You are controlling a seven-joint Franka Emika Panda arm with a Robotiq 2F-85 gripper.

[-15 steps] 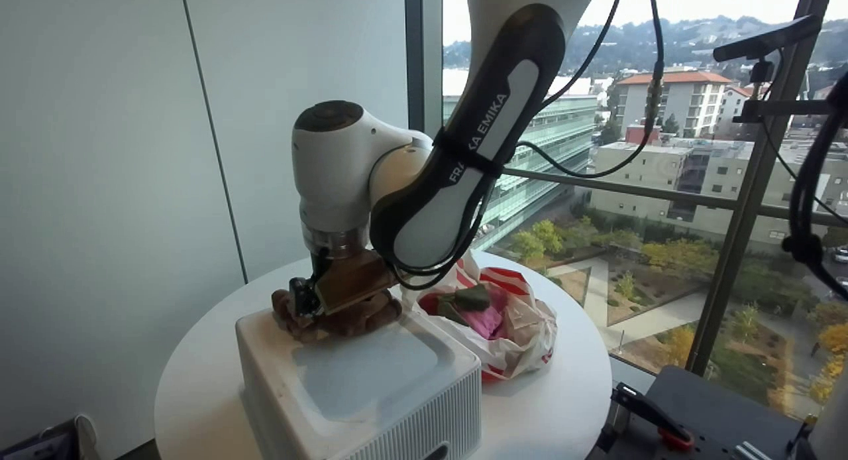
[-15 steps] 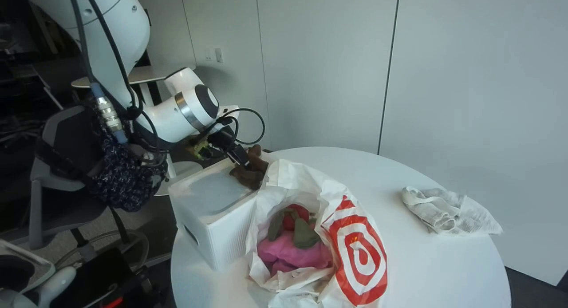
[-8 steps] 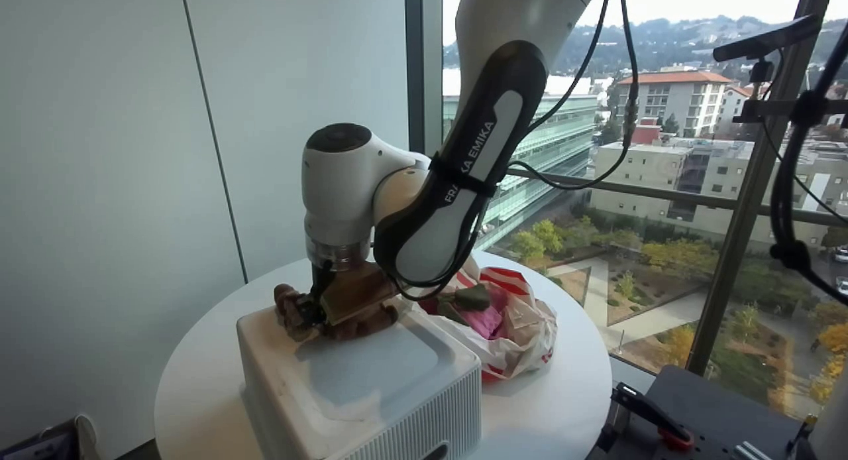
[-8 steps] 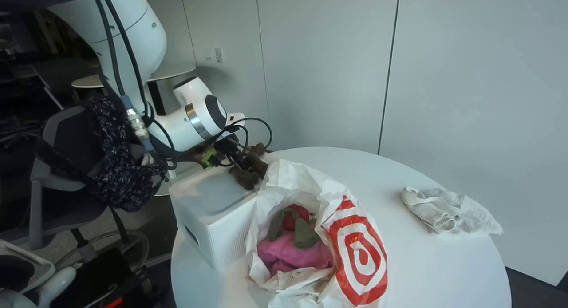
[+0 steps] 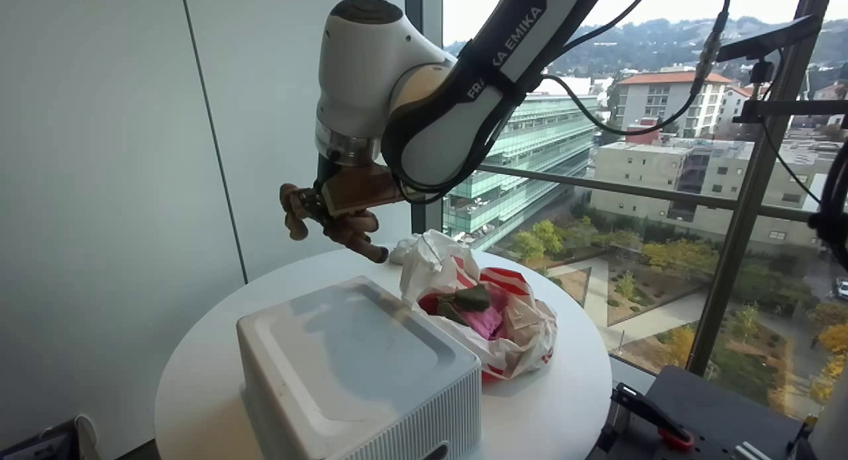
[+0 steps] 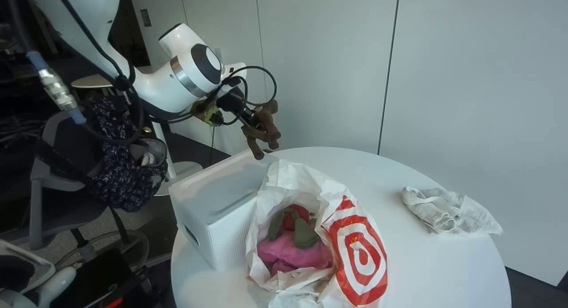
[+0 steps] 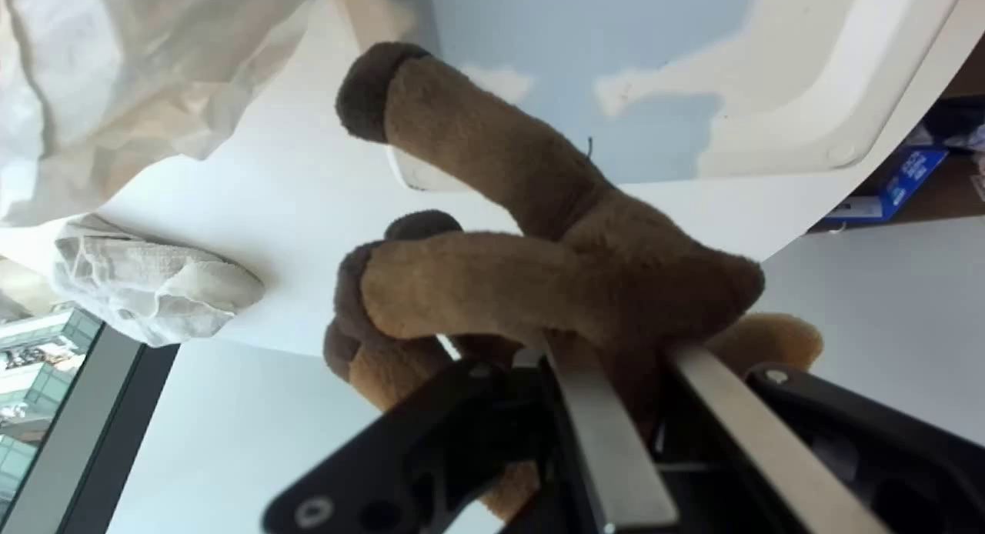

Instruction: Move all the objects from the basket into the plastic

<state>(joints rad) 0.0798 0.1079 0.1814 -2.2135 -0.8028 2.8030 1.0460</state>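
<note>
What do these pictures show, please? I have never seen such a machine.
The machine is a white robot arm. Two views look on from outside; the close-up comes from its wrist. Its fingers hold a brown plush toy in the air. On the round white table stand a white box and, beside it, a plastic bag with red print; a crumpled whitish cloth lies apart. Inside the bag you can see a pink item, a green piece and a red piece. The toy is not in the bag yet.
</note>
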